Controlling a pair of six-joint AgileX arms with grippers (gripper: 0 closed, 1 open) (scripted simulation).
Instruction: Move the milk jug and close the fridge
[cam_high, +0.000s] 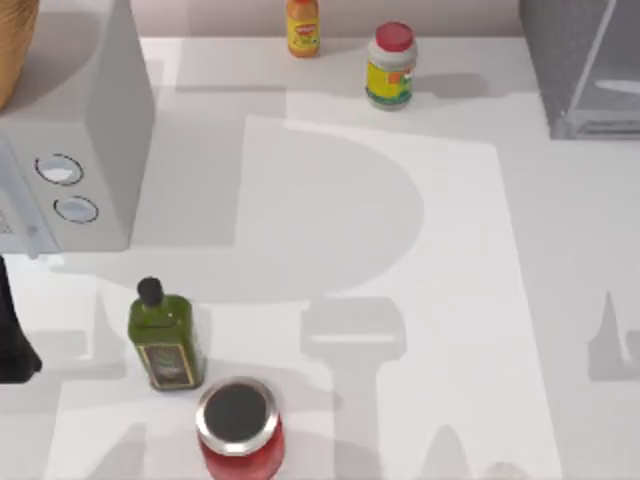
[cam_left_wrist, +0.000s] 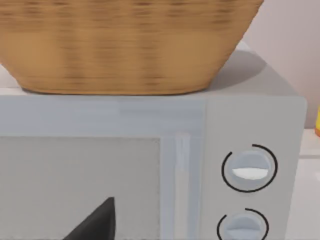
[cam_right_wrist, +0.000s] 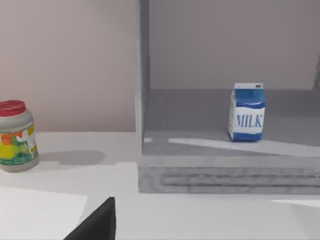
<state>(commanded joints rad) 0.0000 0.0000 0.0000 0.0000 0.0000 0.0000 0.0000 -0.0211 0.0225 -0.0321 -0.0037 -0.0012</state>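
Nearest the overhead camera stood a red jar (cam_high: 240, 428) with a dark lid, at the worktop's (cam_high: 450, 300) front edge, with a green oil bottle (cam_high: 165, 338) just beside it. At the far left sat a white appliance with two round dials (cam_left_wrist: 250, 167), a wicker basket (cam_left_wrist: 125, 45) resting on top. Along the back were an orange bottle (cam_high: 303, 27) and a yellow-labelled jar (cam_high: 390, 65). The fridge (cam_right_wrist: 142, 100) occupied the back right corner, open, and the milk jug (cam_right_wrist: 247, 112) stood upright on its floor inside. Whether either arm's jaws were spread or pressed together, I could not tell.
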